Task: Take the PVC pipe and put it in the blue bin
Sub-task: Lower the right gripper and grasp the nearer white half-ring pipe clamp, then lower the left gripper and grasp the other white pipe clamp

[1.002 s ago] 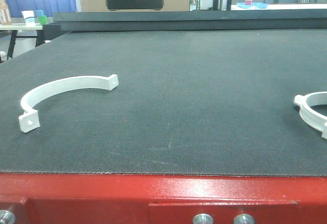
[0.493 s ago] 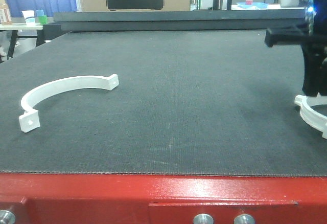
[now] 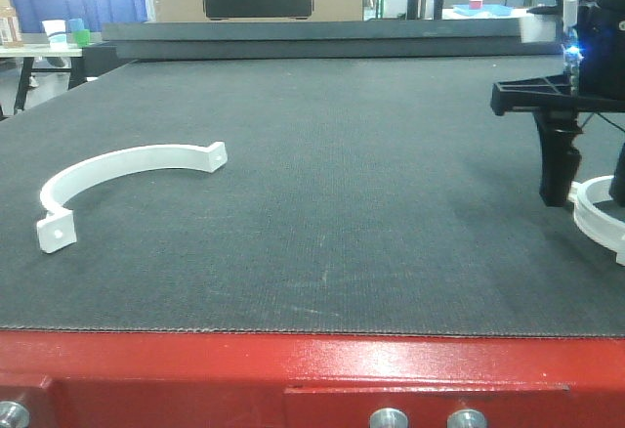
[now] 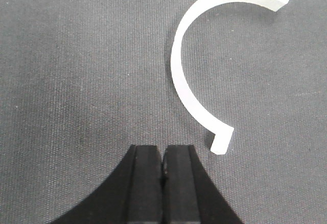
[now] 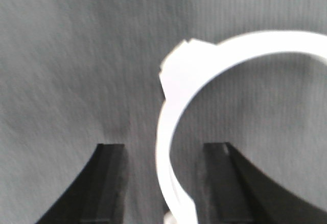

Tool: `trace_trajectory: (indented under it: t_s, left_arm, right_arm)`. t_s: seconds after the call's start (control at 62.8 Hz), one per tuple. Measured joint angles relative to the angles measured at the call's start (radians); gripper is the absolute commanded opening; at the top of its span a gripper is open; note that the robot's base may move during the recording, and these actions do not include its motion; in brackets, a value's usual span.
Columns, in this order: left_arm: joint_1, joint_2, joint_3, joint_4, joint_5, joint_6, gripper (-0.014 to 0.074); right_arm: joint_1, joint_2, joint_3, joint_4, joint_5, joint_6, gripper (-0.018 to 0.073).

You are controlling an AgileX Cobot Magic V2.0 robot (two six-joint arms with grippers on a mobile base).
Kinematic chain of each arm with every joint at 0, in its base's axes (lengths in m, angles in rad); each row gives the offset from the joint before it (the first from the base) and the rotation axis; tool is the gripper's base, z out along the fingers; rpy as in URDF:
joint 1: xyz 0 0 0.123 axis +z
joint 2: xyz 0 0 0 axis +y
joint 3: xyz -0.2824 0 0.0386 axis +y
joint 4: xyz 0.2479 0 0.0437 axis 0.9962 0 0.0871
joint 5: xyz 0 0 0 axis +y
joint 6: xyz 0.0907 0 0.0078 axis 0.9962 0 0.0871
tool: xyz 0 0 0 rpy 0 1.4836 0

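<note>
Right gripper (image 5: pixel 163 150) stands wide, its two fingers (image 5: pixel 110 178) straddling the wall of a white PVC ring (image 5: pixel 179 86) at the near right of the dark tabletop (image 3: pixel 371 203). Its wrist view shows this, and so does the front view, though it cuts the ring off at the frame edge. Left gripper (image 4: pixel 162 157), pressed closed on nothing, appears only in its own wrist view, just beside one end of the PVC half-ring (image 4: pixel 179 65), which lies flat at the near left. Far left sits the blue bin (image 3: pixel 73 3). Lettering on the far cardboard box (image 3: pixel 171 0) is too blurred to read.
</note>
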Motion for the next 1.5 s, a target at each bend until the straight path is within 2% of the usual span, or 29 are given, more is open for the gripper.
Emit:
trace_trajectory:
  t_s: [0.302,0.366,0.636,0.78,0.907,1.193,1.496]
  left_arm:
    - [0.0,0.0,0.0,0.0,0.002,0.0,-0.0111]
    - [0.0,0.0,0.0,0.0,0.004,0.0,-0.0111]
    - [0.0,0.0,0.0,0.0,0.004,0.0,-0.0111]
    - [0.0,0.0,0.0,0.0,0.004,0.0,-0.0111]
    - [0.0,0.005,-0.007,-0.005,0.033,0.0,-0.0111]
    - [0.0,0.173,-0.186,-0.006,0.277,0.0,-0.0111]
    - [0.0,0.447,-0.395,-0.005,0.264,0.0,-0.0109]
  right_arm:
    - [-0.017,0.055,-0.007,0.018,-0.02,0.003,0.0243]
    - [-0.021,0.055,-0.009,0.02,-0.024,0.003,0.022]
    - [-0.023,0.073,-0.015,0.026,-0.019,0.003,0.0022]
    - [-0.023,0.075,-0.017,0.028,-0.014,0.006,-0.0171]
    - [-0.023,0.066,-0.028,0.019,0.013,0.006,-0.0168]
    - [-0.023,-0.057,-0.078,-0.002,0.084,-0.015,-0.0168]
    - [-0.019,-0.149,-0.078,-0.002,0.112,-0.033,-0.0168]
